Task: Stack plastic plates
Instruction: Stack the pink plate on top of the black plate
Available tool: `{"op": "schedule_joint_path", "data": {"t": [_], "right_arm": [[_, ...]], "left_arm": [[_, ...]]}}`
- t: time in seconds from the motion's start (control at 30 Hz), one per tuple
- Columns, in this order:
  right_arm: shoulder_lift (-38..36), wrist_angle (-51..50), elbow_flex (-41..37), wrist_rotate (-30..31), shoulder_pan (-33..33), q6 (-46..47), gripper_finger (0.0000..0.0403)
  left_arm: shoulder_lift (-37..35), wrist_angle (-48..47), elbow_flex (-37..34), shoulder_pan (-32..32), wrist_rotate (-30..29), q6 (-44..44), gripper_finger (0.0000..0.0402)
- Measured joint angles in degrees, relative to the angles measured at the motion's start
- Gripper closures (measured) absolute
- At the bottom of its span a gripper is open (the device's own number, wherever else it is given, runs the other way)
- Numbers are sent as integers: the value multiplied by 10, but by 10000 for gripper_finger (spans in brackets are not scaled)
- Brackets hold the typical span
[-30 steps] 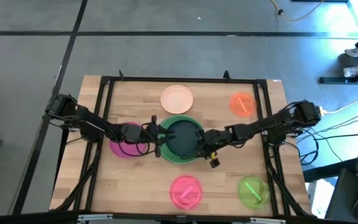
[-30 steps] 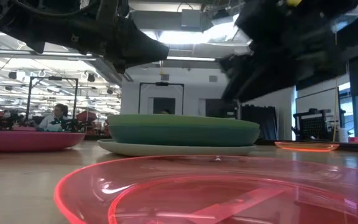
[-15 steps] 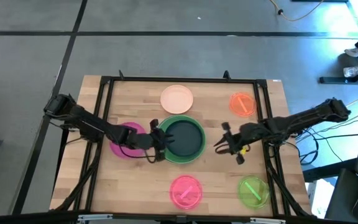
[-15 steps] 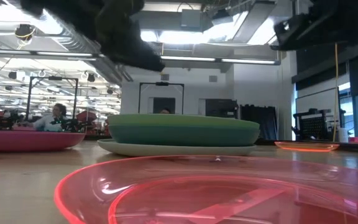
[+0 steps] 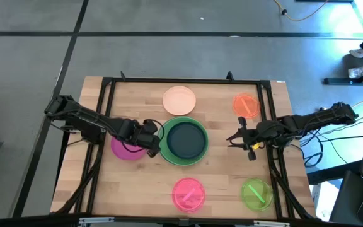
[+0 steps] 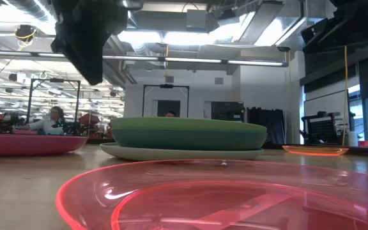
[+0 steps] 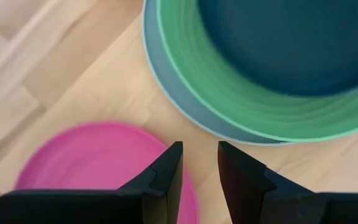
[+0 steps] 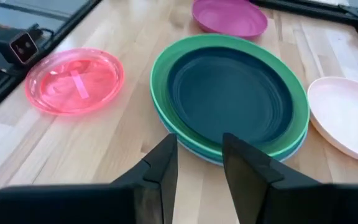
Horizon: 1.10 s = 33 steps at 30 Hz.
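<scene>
L gripper (image 5: 151, 140) hovered over magenta plate (image 5: 125, 149), jaws slightly apart, holding nothing; R gripper (image 5: 235, 138) empty too, prob. part-open; stack (image 5: 184, 141) mid-table; a shallow rim pinch could let it slip.

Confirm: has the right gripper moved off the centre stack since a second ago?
Yes. The right gripper has pulled back toward the table's right side, clear of the green plate it was over, now below the orange plate.

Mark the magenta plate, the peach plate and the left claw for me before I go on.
magenta plate (image 5: 123, 149): high view, on its bare rim left of the arm.
peach plate (image 5: 179, 99): high view, on its centre.
left claw (image 7: 196, 163): left wrist view, in the gap between its two fingertips, above the magenta plate's edge.
</scene>
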Motion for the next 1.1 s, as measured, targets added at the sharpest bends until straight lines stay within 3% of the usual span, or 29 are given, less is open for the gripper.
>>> {"op": "schedule_joint_path", "data": {"t": [0.63,1.1], "right_arm": [[18,-32,0,29,0,15,288],[18,-31,0,38,0,15,288]], "left_arm": [[65,50,-45,12,84,-65,308],[130,62,-48,33,89,-61,308]]}}
